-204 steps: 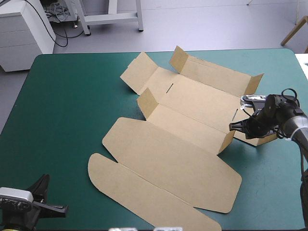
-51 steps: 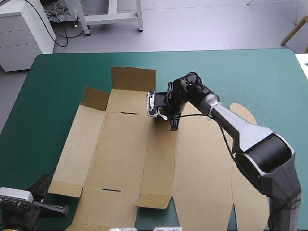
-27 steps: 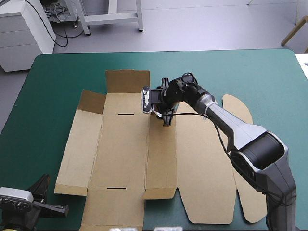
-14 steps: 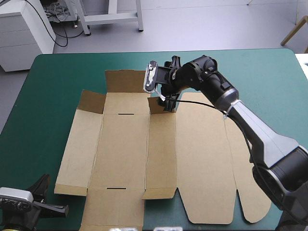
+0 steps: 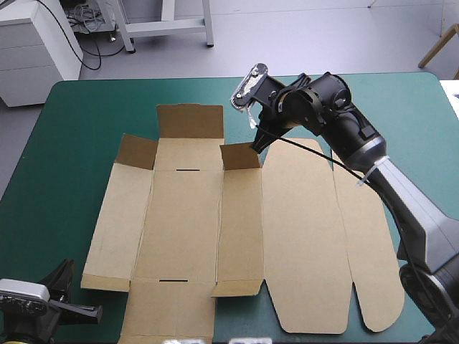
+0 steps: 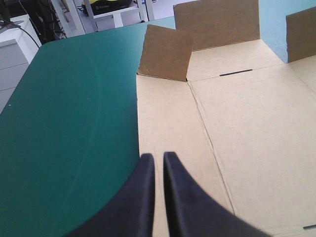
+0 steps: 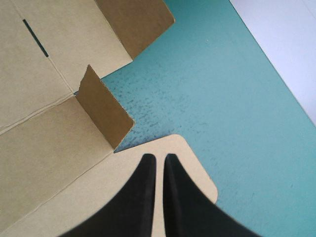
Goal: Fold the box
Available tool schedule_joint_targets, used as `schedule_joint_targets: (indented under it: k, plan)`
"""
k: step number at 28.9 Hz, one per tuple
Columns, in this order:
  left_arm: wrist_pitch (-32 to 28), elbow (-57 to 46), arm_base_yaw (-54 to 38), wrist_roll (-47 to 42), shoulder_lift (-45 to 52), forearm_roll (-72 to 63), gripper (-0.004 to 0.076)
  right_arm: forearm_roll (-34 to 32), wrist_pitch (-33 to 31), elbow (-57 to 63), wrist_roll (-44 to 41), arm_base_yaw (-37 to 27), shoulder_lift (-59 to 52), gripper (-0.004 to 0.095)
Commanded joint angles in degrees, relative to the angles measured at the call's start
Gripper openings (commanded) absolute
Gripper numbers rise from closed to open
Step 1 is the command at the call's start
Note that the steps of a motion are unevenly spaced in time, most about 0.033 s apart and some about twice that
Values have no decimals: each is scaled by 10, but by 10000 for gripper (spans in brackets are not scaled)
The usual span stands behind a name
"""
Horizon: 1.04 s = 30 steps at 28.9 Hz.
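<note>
The box (image 5: 186, 222) lies opened out as one brown sheet on the teal-green cover (image 5: 79, 143), around the middle of the table. It has no closed walls so far. Some parts stand up: the wide far flap (image 5: 190, 120), the left small flap (image 5: 136, 152) and the right small flap (image 5: 240, 156) beside it. The lid panel (image 5: 301, 236) and the rounded flap (image 5: 369, 251) lie flat toward the table's right side.

My right gripper (image 5: 256, 147) is at the far edge of the box, with the black fingers pressed together and nothing between them. Its tips are over the far rounded corner of the lid panel, and the right small flap is just ahead of them (I cannot tell whether the tips touch the board).

My left gripper (image 6: 159, 155) is at the near left corner of the table. Its fingers are also pressed together, and they point along the left edge of the box.
</note>
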<state>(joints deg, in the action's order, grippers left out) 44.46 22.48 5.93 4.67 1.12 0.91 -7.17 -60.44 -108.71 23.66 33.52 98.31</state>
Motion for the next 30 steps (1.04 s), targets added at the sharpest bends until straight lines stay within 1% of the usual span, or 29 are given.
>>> schedule_joint_targets:
  k: [1, 2, 5, 7, 8, 11, 13, 19, 21, 25, 27, 30]
  plan:
    - [-44, 13, 3, -1, 7, -2, 166, -29, 0, -19, -88, -1, -30, -4]
    - [-44, 13, 3, -1, 7, -2, 216, -32, -6, -19, -107, -1, -30, -4]
    - [-44, 13, 3, -1, 7, -2, 431, -59, -27, -19, -168, -1, -31, -4]
    - [-44, 13, 3, -1, 7, -2, 533, -89, -29, -16, -216, -1, -35, -4]
    - [-44, 13, 3, -1, 7, 0, 554, -99, -27, -13, -228, -2, -38, -4]
    - [-44, 13, 3, -1, 7, 0, 559, -99, -25, 19, -242, -8, -59, -4]
    - [-44, 13, 3, -1, 7, 0, 550, -99, -21, 66, -256, -11, -84, -4]
    - [-44, 17, 3, -8, 0, -2, 541, -90, 56, 239, -298, -17, -191, -4]
    - [-47, 28, 3, -18, -18, 6, 541, -86, 66, 283, -312, -18, -229, -4]
    - [-79, 71, 3, -31, -84, 42, 541, -84, 66, 349, -329, -18, -293, -4]
    - [-107, 122, 3, -31, -152, 71, 541, -84, 66, 395, -347, -18, -345, -4]
    - [-119, 184, 3, -31, -228, 96, 540, -81, 68, 442, -360, -18, -395, -4]
